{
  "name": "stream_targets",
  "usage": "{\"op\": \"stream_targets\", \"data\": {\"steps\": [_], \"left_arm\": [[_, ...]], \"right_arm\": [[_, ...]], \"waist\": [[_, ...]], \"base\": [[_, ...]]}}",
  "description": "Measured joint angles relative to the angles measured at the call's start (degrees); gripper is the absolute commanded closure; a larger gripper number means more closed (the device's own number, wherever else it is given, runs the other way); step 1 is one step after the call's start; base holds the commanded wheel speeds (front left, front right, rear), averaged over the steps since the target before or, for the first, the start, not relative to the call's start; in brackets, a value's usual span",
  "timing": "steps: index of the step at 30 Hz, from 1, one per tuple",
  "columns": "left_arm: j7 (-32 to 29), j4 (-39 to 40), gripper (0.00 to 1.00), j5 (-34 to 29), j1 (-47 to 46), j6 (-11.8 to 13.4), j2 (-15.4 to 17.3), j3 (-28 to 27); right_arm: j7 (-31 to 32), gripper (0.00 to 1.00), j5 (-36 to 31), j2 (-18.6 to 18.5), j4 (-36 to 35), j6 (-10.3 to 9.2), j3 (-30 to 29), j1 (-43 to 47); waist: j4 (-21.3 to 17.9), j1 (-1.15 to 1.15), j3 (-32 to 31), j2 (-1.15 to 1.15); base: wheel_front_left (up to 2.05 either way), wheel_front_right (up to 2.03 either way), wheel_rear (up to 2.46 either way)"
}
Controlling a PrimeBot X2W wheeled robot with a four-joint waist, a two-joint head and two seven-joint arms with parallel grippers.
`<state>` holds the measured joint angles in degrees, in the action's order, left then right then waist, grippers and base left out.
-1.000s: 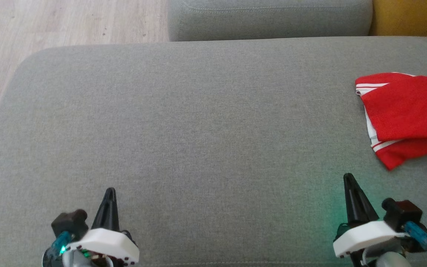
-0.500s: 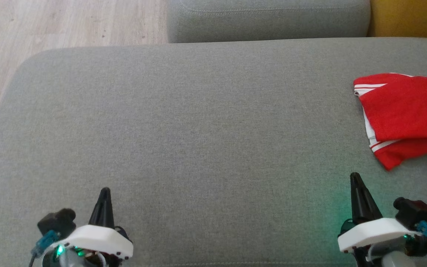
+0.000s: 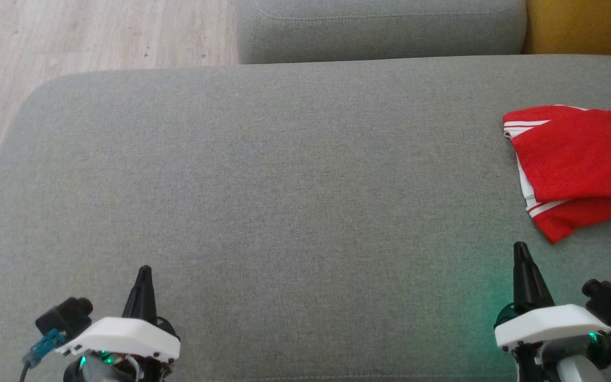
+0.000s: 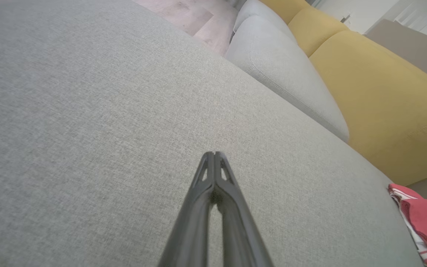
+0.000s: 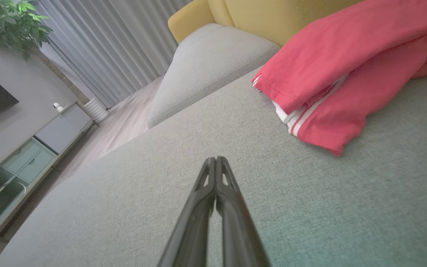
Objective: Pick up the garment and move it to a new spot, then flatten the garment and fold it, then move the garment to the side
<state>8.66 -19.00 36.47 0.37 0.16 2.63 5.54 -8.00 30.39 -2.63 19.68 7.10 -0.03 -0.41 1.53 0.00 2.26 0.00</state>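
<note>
The garment [image 3: 581,164] is red with white stripes and lies folded on the grey sofa seat at the right edge of the head view; it also shows as the garment [image 5: 339,81] ahead and to the right of my right fingers, and as the garment [image 4: 423,222] at the lower right corner. My right gripper [image 3: 520,249] hovers low over the seat just in front of it, shut and empty; its tips [image 5: 215,160] meet. My left gripper [image 3: 144,271] stands at the lower left, far from the cloth, shut with nothing in it; its tips [image 4: 213,154] touch.
The broad grey seat cushion [image 3: 284,175] spreads between the grippers. A second grey cushion [image 3: 380,26] lies beyond it, with a yellow sofa part [image 3: 586,24] at the far right. Wooden floor [image 3: 72,37] borders the left. A cabinet [image 5: 24,155] and plant [image 5: 13,22] stand in the room.
Both grippers have drawn outward, the left one leftward, the right one rightward. The garment lies as before; the camera has shifted slightly.
</note>
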Motion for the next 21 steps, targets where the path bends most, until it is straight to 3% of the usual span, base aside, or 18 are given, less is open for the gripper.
{"op": "stream_targets", "data": {"steps": [21], "left_arm": [[-3.1,0.5,1.0,11.9,-0.7,-1.7,0.0,-2.4]], "right_arm": [[2.9,1.0,13.5,0.0,-0.8,0.0,-1.2,-0.2]], "waist": [[-0.3,0.0,-0.5,0.0]], "base": [[0.0,0.0,0.0]]}}
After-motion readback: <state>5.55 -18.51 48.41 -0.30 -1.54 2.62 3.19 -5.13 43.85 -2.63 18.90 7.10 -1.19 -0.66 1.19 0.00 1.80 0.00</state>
